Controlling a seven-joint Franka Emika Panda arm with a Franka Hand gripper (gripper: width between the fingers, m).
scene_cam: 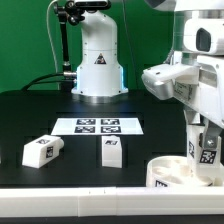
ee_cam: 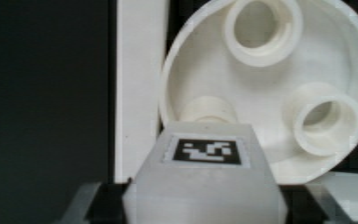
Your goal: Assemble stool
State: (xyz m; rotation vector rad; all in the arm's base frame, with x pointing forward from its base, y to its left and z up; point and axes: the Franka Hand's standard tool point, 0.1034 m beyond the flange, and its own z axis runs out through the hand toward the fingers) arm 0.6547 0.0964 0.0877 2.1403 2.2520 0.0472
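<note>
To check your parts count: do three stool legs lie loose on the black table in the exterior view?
No: just two lie loose on the table, one leg and a second leg.

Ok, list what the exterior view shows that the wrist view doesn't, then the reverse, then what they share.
Only the exterior view: the marker board, two loose stool legs on the black table, both lying on their sides, and the robot base behind them.

Only the wrist view: the round sockets on the seat's face, which the exterior view does not make out.

Both: the round seat and the tagged leg between the fingers of the gripper, right over the seat.
</note>
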